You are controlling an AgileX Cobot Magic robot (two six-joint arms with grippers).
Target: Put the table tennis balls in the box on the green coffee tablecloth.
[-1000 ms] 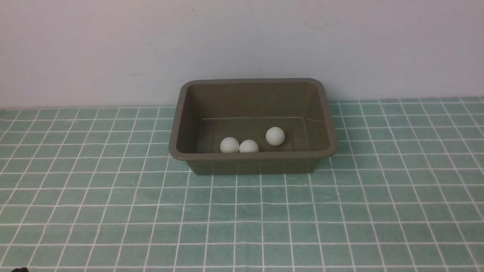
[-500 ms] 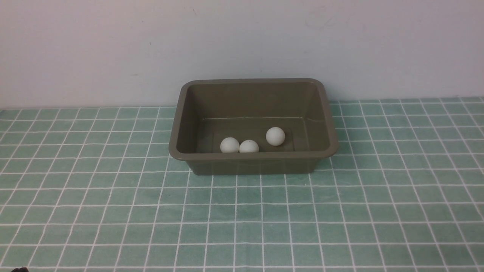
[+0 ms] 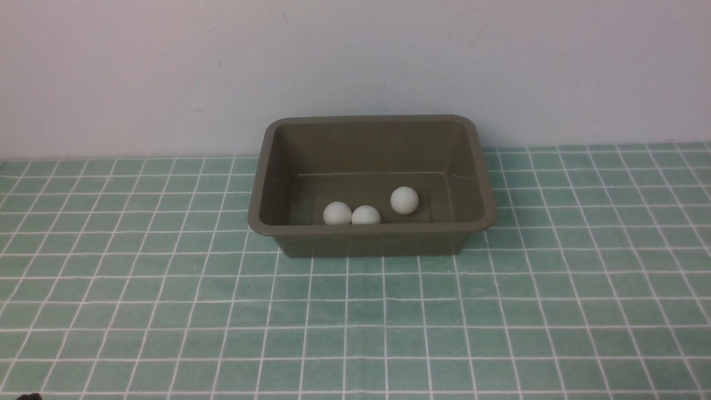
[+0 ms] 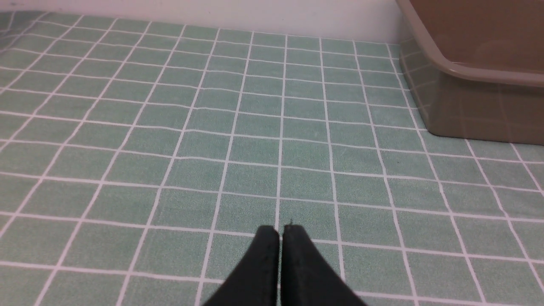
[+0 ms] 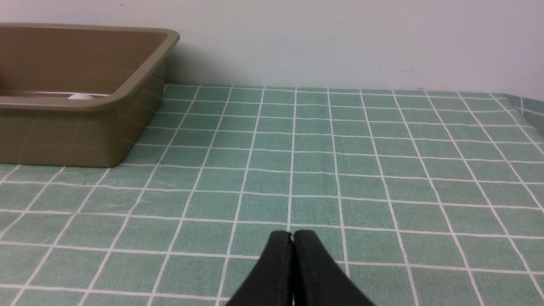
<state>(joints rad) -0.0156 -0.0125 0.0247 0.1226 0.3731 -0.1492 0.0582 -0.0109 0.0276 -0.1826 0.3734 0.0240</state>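
Note:
The olive-brown box [image 3: 372, 232] stands on the green coffee tablecloth [image 3: 355, 311] near the wall. Three table tennis balls lie inside it: one at the left [image 3: 337, 213], one touching it [image 3: 365, 215], one apart to the right [image 3: 404, 200]. My left gripper [image 4: 280, 231] is shut and empty, low over the cloth, with the box [image 4: 476, 106] ahead to one side. My right gripper [image 5: 292, 236] is shut and empty, low over the cloth; the box [image 5: 85, 127] is ahead to the other side with the top of one ball [image 5: 80, 96] just showing over its rim. Neither gripper shows in the front view.
A plain pale wall [image 3: 355, 66] rises right behind the box. The cloth's edge drops away at the far side in the right wrist view [image 5: 527, 110]. A small dark part shows at the front view's bottom left corner [image 3: 28, 396].

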